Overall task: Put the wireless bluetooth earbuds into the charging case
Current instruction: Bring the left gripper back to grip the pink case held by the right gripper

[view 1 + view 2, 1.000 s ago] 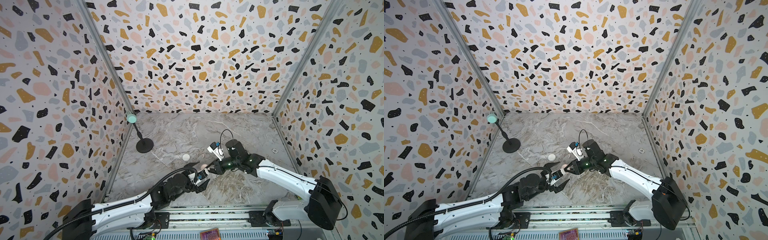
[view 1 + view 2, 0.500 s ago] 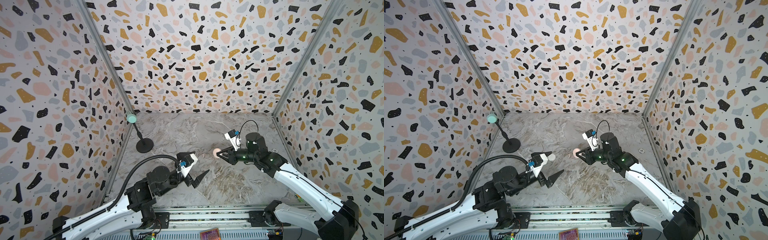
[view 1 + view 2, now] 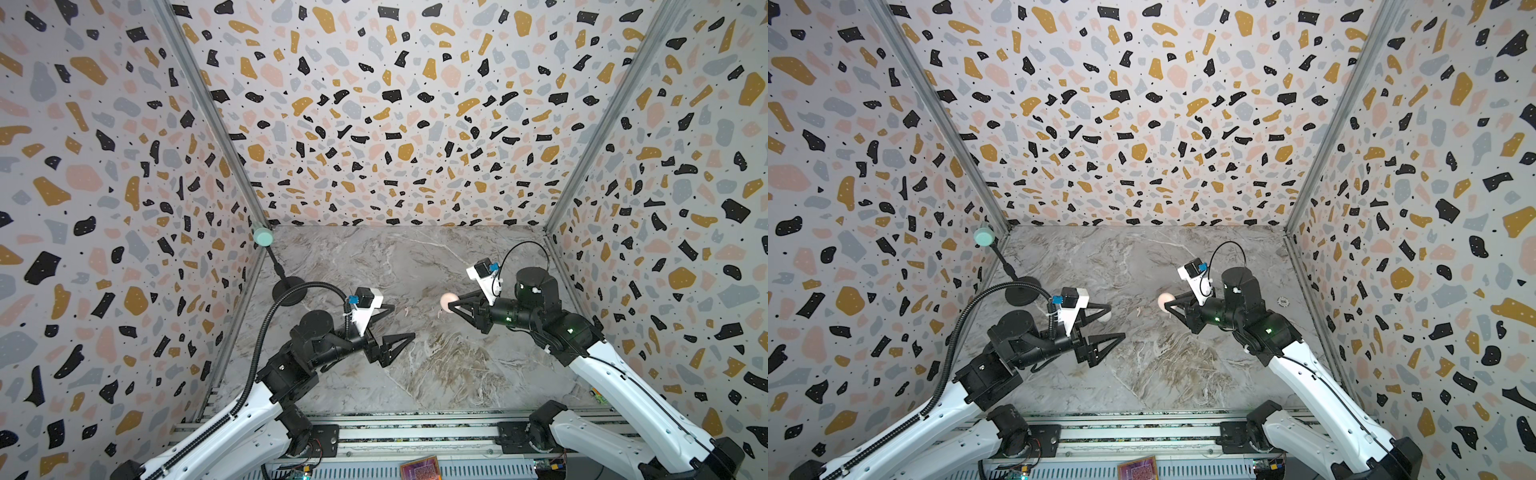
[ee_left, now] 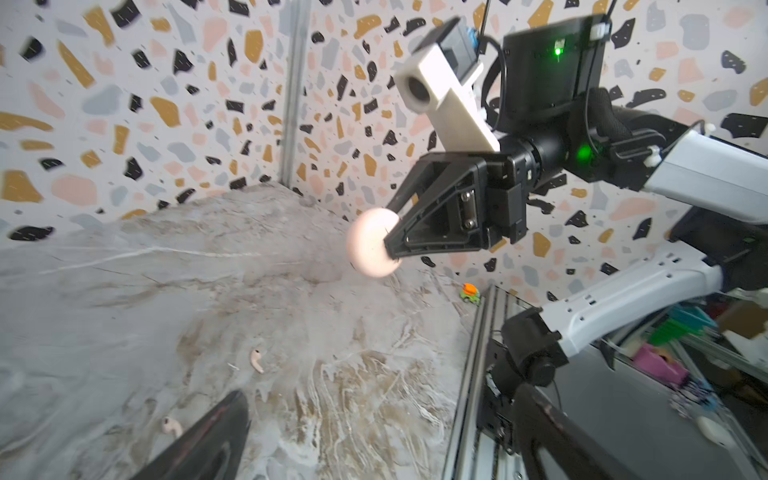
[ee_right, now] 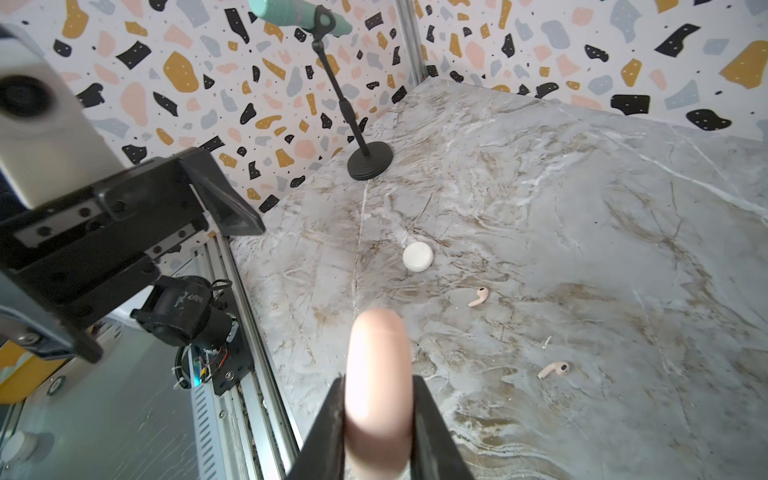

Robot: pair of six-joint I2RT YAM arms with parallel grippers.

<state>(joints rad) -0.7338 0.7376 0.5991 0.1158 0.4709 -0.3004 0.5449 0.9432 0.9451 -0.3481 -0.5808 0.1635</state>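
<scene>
Above the table [image 3: 415,266], right end effector [image 3: 451,305] pinching pink case [image 3: 444,301] aloft, left end effector [image 3: 403,321] spread.

Over the table's [image 3: 415,386] middle, the right gripper [image 3: 452,306] clamped a round pink case [image 3: 445,300]; the left gripper [image 3: 403,321] faced it, jaws spread, two small earbuds [image 3: 407,311] lying between them.

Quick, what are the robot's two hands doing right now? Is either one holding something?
Left gripper: open, holding nothing.
Right gripper: closed on the round pink case.
</scene>
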